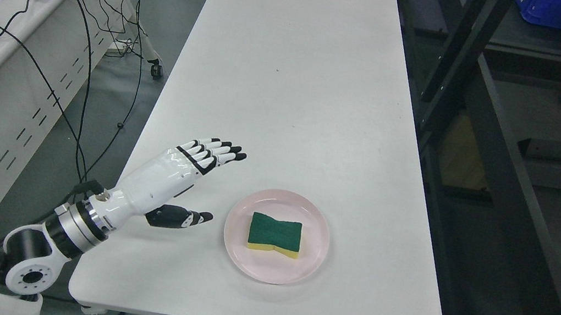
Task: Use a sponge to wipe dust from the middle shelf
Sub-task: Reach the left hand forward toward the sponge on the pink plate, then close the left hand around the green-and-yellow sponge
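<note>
our white left hand, fingers spread wide and empty, hovers just left of the round pink plate; the green-and-yellow sponge lies on it, long axis left-right.

left hand: glossy white shell, black finger joints and tips, black thumb | wrist behind it: ribbed silver-and-black ring (small screw on top) | behind that: white round joint housing, black cable
</note>
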